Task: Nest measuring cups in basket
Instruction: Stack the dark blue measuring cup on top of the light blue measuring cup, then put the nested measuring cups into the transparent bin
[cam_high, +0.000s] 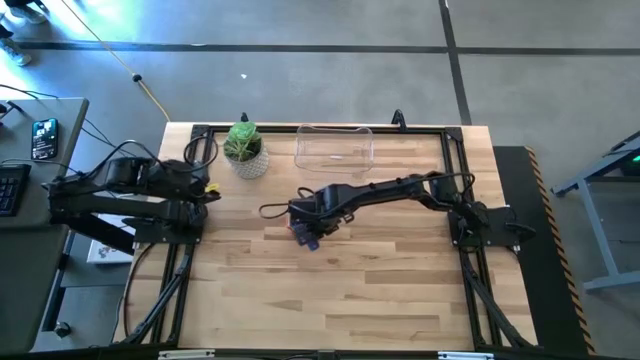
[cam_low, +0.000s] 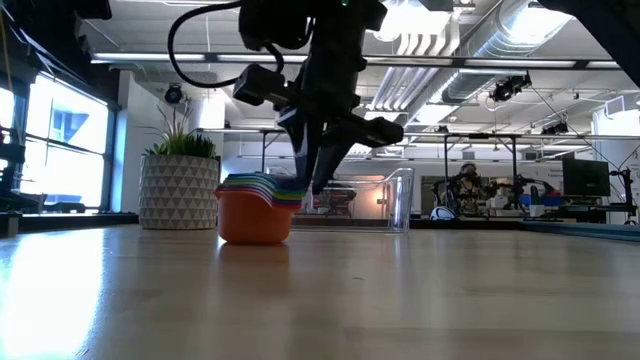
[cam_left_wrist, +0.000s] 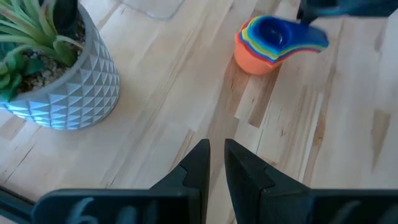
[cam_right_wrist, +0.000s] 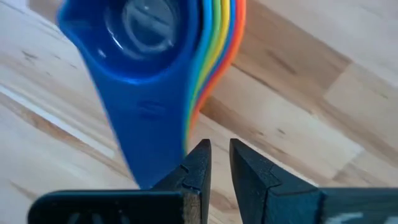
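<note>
The measuring cups (cam_high: 306, 236) stand nested in one stack on the table's middle, the orange cup (cam_low: 254, 218) at the bottom and the blue one (cam_right_wrist: 140, 37) on top. Their handles (cam_right_wrist: 149, 124) are stacked together. My right gripper (cam_right_wrist: 221, 152) is slightly open, points down and stands right beside the handles (cam_low: 315, 185). The clear basket (cam_high: 334, 150) stands at the far edge with nothing in it. My left gripper (cam_left_wrist: 216, 155) is shut and waits at the table's left (cam_high: 205, 190), clear of the cups (cam_left_wrist: 267, 43). My right gripper stands with its slightly open fingers (cam_right_wrist: 196, 158) right beside the edge of the stacked handles (cam_right_wrist: 186, 134), coming from above. No handle is between the fingers. Whether the outer side of one finger touches the handles, I cannot tell. The stack rests upright on the table.
A whitish patterned pot with a green plant (cam_high: 245, 150) stands at the far left, beside the basket; it also shows in the left wrist view (cam_left_wrist: 62, 81). Open wood (cam_high: 340, 300) lies on the near half of the table.
</note>
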